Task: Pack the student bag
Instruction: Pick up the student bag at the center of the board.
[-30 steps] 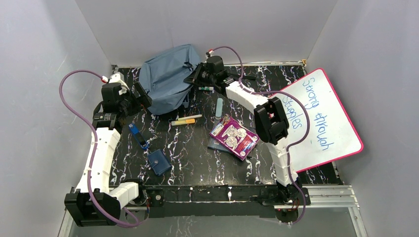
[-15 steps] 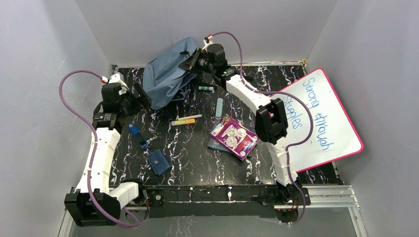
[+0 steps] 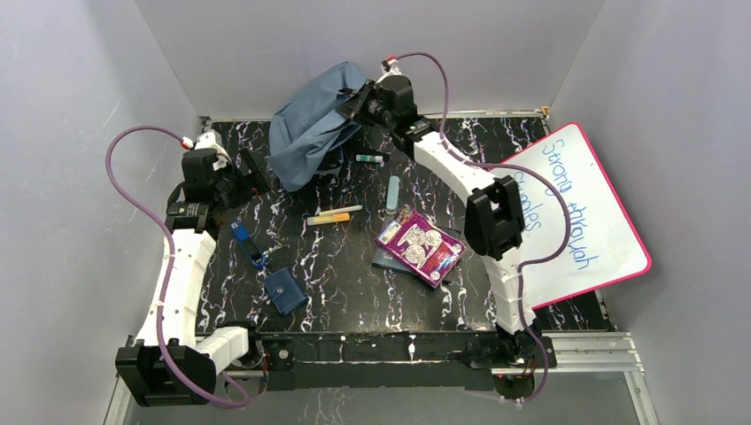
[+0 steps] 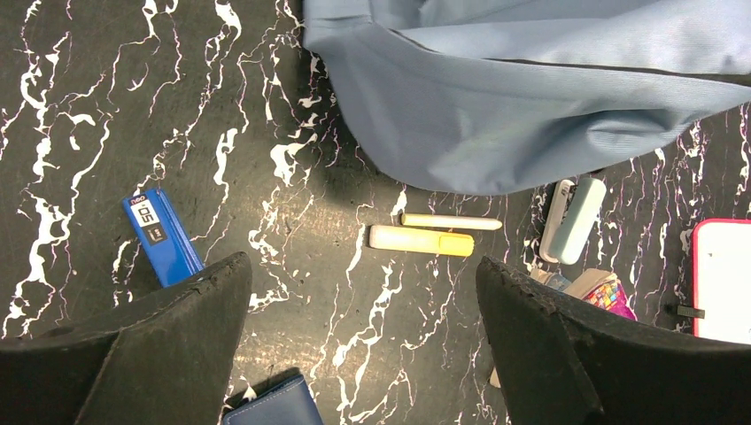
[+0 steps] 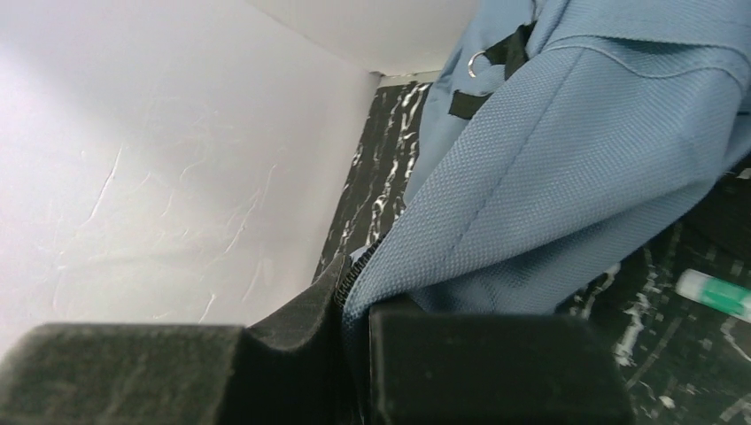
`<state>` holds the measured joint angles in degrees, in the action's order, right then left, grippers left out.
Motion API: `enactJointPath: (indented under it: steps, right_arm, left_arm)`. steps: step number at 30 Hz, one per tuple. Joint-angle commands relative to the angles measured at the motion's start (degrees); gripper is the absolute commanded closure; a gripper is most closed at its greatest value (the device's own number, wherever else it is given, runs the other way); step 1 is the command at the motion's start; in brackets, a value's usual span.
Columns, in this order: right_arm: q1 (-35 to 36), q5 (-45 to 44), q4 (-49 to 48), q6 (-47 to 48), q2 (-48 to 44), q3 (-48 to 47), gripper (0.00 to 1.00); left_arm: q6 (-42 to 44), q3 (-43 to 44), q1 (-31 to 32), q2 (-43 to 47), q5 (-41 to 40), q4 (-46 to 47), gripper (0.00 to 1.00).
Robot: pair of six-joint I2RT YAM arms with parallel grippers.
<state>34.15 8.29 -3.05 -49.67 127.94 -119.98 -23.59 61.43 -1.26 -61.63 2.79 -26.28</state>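
Slate-blue cloth of the student bag stands in a slumped heap at the far side of the bench, left of centre, close to the back wall. Its upper edge is held up, and its lower end sags onto the marbled black surface.

The right tool has that upper edge. In the right wrist view its two dark pads are nearly together, clamped on a fold of the bag's fabric beside a zipper seam.

The left tool hangs just to the left of the bag and does not touch it. Its fingers stand wide apart with nothing between them, and the left wrist view looks down between them at the bag's lower hem.

Just nearer than the bag lie a cream pen and a yellow highlighter, side by side. A pale teal tube lies to their right, and a green-capped tube lies by the bag's right edge. A flat blue stick and a dark-blue pouch sit toward the near left. A purple packet lies near the centre right, and a pink-rimmed whiteboard leans at the right.
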Motion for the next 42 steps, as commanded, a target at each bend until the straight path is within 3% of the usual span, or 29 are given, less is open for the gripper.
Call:
enactJointPath:
  steps: [1, 14, 24, 28, 35, 42]
  right_arm:
    - [-4.7, -9.4, -10.1, 1.1, -11.3, 2.8, 1.0]
    - [-9.7, -21.1, -14.7, -2.1, -28.0, 23.2, 1.0]
    - [-9.7, -9.2, -12.6, -2.1, -34.3, 29.6, 1.0]
    - [-9.7, -4.1, -12.8, -0.6, -34.1, 29.2, 1.0]
    - [-10.8, -3.6, -11.5, 1.4, -32.5, 26.9, 1.0]
    - [-12.1, 7.9, -9.0, 0.6, -29.4, 23.2, 1.0]
  left_arm:
    - [0.0, -0.8, 0.2, 1.8, -0.2, -0.5, 0.06]
    - [-1.4, -1.6, 0.2, -0.3, 2.6, 1.2, 0.06]
    - [-1.4, -1.8, 0.2, -1.3, 4.5, 2.1, 0.06]
    - [-1.6, -1.5, 0.2, -2.1, 5.5, 2.5, 0.06]
    - [-1.4, -1.4, 0.2, -1.8, 6.3, 2.6, 0.07]
    - [-1.2, -2.7, 0.2, -1.6, 5.7, 2.6, 0.07]
